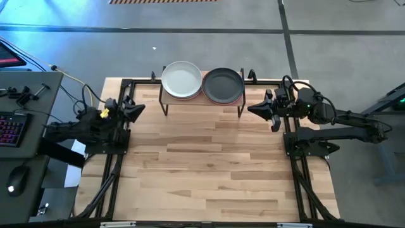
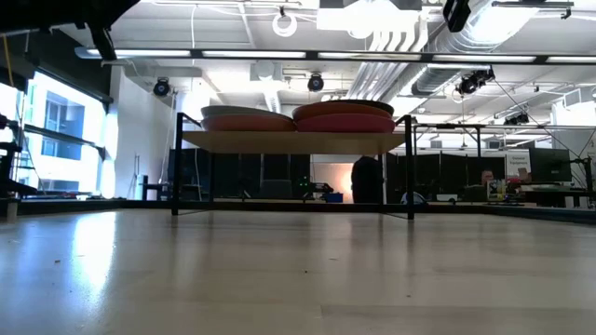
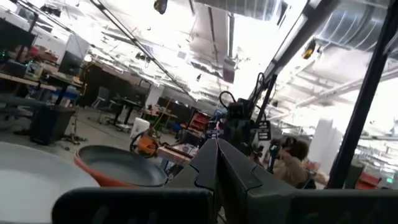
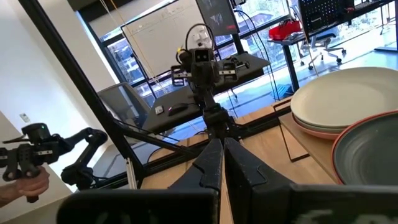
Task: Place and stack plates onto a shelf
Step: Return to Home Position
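light-wood shelf (image 2: 293, 141) on thin black legs, standing at the far middle edge of the table (image 1: 209, 164), between the two arms.

item one: pale grey-white plate (image 1: 181, 79), topmost of the stack on the shelf's half nearer the left arm. a pinkish plate (image 2: 244, 123) shows directly beneath it in the low view.

item two: dark grey plate (image 1: 223, 85), topmost of the stack on the half nearer the right arm, resting on a terracotta plate (image 2: 346, 124).

the two stacks sit side by side, rims touching or nearly so. how many plates lie lower in each cannot be told.

left gripper (image 1: 137, 111): just off the shelf's left end, apart from the plates, fingers pressed together to a point, holding nothing.

right gripper (image 1: 255, 110): just off the shelf's right end in a mirrored pose, fingers closed together, holding nothing.

both tips aim inward toward the shelf without touching it.

beside the table on the left arm's side: a desk (image 1: 31, 95) with a keyboard (image 1: 9, 130) and a mouse (image 1: 18, 178).
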`<act>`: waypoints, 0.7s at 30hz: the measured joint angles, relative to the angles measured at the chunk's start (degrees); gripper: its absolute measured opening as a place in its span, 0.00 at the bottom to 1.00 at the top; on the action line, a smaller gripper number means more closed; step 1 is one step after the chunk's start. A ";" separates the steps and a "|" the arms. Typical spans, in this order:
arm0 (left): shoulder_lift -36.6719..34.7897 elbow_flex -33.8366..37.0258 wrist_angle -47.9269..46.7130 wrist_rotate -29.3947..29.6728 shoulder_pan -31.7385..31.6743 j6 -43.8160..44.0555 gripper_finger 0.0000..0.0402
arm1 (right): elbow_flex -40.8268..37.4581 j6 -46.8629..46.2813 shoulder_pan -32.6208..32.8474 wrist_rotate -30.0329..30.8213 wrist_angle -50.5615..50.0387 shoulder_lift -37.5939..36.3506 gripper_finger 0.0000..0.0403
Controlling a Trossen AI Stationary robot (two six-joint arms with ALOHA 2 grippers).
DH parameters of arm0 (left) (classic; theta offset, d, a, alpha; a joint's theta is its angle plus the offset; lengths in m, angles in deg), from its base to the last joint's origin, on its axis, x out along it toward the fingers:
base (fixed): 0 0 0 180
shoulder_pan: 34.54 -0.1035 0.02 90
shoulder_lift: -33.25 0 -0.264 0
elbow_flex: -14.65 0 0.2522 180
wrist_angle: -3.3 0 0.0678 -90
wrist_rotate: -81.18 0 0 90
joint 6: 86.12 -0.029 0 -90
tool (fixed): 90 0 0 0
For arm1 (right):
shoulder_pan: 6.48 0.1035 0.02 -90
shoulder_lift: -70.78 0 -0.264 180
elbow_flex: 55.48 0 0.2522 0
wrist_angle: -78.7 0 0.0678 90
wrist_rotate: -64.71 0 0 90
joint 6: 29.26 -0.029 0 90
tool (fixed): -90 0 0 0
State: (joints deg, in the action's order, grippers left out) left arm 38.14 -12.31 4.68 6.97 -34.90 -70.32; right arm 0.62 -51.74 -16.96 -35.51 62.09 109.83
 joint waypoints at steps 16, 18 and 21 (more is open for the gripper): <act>-4.59 12.53 11.57 1.28 0.00 2.43 0.00 | 0.00 0.00 0.00 0.02 -2.59 -0.02 0.00; -4.65 12.53 11.32 1.43 0.00 1.18 0.00 | 0.00 0.00 0.00 0.02 -2.58 -0.02 0.00; -4.65 12.53 8.14 3.33 0.00 0.59 0.00 | 0.00 0.00 0.02 0.02 -2.58 -0.04 0.00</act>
State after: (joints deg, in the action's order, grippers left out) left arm 33.50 0.22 12.82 10.30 -34.90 -69.74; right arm 0.62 -51.74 -16.94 -35.49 59.51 109.78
